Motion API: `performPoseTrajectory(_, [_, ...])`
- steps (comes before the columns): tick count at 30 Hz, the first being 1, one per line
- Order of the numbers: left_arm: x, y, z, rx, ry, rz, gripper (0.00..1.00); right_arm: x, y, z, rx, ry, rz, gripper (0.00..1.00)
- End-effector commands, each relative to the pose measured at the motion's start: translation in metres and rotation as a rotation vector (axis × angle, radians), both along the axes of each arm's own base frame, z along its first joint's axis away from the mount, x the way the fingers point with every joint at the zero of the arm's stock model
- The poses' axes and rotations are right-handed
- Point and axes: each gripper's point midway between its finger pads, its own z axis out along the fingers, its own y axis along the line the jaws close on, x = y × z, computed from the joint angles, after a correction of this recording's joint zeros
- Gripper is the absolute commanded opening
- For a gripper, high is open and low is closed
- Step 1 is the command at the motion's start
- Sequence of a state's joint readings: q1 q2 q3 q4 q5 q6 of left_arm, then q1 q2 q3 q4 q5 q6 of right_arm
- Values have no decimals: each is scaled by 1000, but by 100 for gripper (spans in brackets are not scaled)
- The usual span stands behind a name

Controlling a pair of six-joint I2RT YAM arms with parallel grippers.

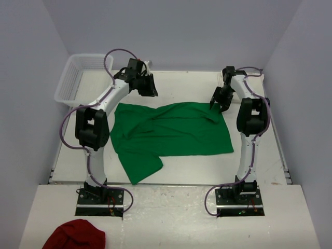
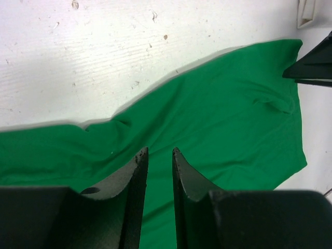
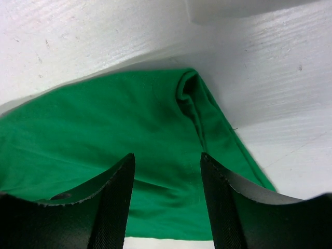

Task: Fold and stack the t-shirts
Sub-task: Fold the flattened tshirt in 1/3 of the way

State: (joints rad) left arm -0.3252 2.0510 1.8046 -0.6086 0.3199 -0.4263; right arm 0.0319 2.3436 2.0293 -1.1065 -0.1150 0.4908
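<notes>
One white table (image 1: 259, 161) carries the work area, its surface scuffed and speckled in both wrist views. One green t-shirt (image 1: 171, 132) lies on it between the two arms, spread roughly flat but creased. A diagonal ridge runs across its left half, and one flap reaches toward the near edge of the table at the left. The left arm (image 1: 93, 127) stands at the shirt's left side and reaches past the far-left corner of the cloth toward the middle of its far edge. The right arm (image 1: 251, 116) stands at the shirt's right side and reaches to its far-right corner. A white mesh basket (image 1: 78, 75) sits at the far-left corner of the table, well apart from the shirt. A dark red cloth (image 1: 75, 236) lies bunched on the near platform, in front of the left arm's base. The left gripper (image 2: 159, 151) hangs above the shirt's far edge. Its jaws are parted by only a narrow slot, nothing lies between them, and green cloth shows below through the gap. The right gripper (image 3: 167, 155) hangs above the far-right corner of the shirt. Its jaws stand noticeably wider than the left pair and grip nothing. A small rolled fold (image 3: 189, 93) marks that corner of the shirt, just beyond the fingertips.
</notes>
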Motion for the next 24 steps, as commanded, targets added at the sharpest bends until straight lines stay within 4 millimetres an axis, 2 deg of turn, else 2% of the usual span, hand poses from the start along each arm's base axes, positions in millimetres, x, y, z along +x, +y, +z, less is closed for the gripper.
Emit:
performPoseTrajectory(1, [-1, -1, 50, -62, -95, -17, 27, -7, 3, 8, 11, 29, -35, 55])
performPoseTrajectory(3, [-2, -2, 51, -76, -87, -19, 27, -13, 7, 10, 27, 32, -36, 55])
performPoseTrajectory(4, [-3, -3, 50, -83, -86, -20, 27, -9, 10, 12, 38, -3, -34, 55])
performPoseTrajectory(5, [-4, -5, 49, -93, -79, -29, 27, -20, 15, 5, 39, 10, -22, 55])
performPoseTrajectory(6, [-5, -5, 45, -94, -69, -27, 27, -19, 18, 22, 43, -54, -6, 55])
performPoseTrajectory(8, [-5, -5, 40, -89, -59, -24, 27, -14, 19, 32, 38, -143, 3, 55])
performPoseTrajectory(9, [-7, -3, 32, -81, -44, -21, 27, -19, 19, 44, 46, -181, 10, 55])
performPoseTrajectory(10, [-8, -2, 29, -73, -37, -15, 27, -10, 22, 54, 55, -248, 26, 55])
performPoseTrajectory(11, [-8, 0, 24, -63, -30, -11, 27, -13, 25, 59, 74, -268, 35, 55])
performPoseTrajectory(13, [-10, 4, 15, -36, -10, 0, 27, -8, 30, 87, 106, -357, 64, 57])
performPoseTrajectory(15, [-12, 6, 8, -28, 2, 5, 27, -10, 38, 101, 148, -386, 82, 60])
performPoseTrajectory(19, [-17, 12, -3, 6, 30, 17, 27, -19, 41, 122, 169, -424, 101, 67])
performPoseTrajectory(21, [-22, 15, -9, 18, 48, 20, 27, -31, 44, 115, 197, -398, 90, 71])
performPoseTrajectory(22, [-24, 16, -11, 25, 54, 24, 27, -32, 53, 118, 255, -415, 85, 72])
performPoseTrajectory(23, [-25, 17, -10, 27, 53, 25, 27, -48, 58, 109, 290, -395, 73, 75])
performPoseTrajectory(24, [-28, 18, -12, 26, 61, 28, 27, -52, 63, 109, 328, -410, 63, 76])
